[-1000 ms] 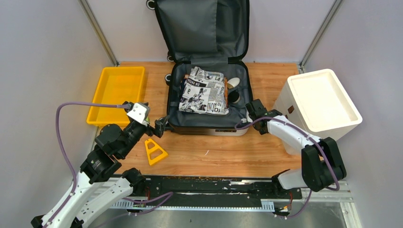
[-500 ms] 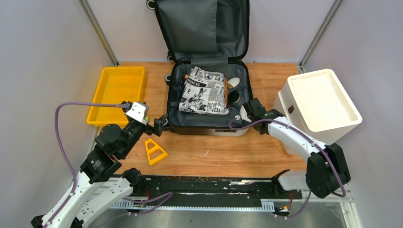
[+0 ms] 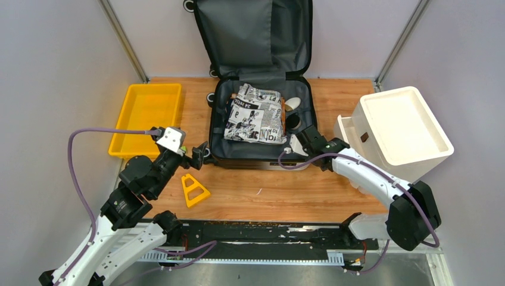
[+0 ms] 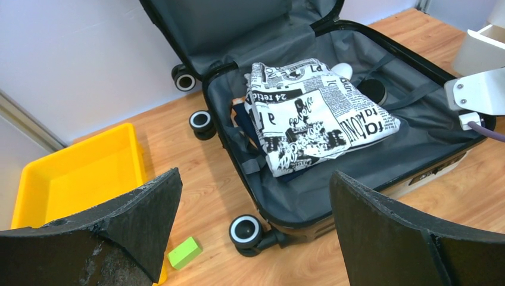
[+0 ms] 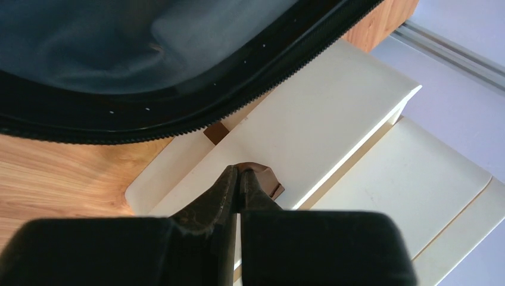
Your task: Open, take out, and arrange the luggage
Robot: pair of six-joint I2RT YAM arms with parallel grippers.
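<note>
The luggage (image 3: 250, 42) lay open at the back of the table (image 3: 280, 193), its lid standing up and its dark grey lining showing. It sat straight ahead of the left claw (image 4: 255, 179), framed between that claw's two widely spread fingers, which held nothing. From above, the left claw hung just beside the case's near-left corner. The right claw (image 5: 239, 176) was at the near-right corner, and in its wrist view the black zipped rim ran across above its fingertips.

The white bin (image 3: 374, 152) stood to the right of the right claw. That claw's fingers were pressed together. Their tips overlapped a small brown tab (image 5: 268, 182) on the bin's front, and they pinched it.

The yellow tray (image 3: 146, 116) lay ahead and to the left of the left claw. A folded newsprint-pattern cloth (image 4: 315, 119) rested inside the case, ahead of that claw. A yellow triangular piece (image 3: 193, 189) sat on the table just behind and below it. A black wheel (image 4: 246, 231) at the case's corner was nearest to it, and a green block (image 4: 184, 252) lay by its left finger.
</note>
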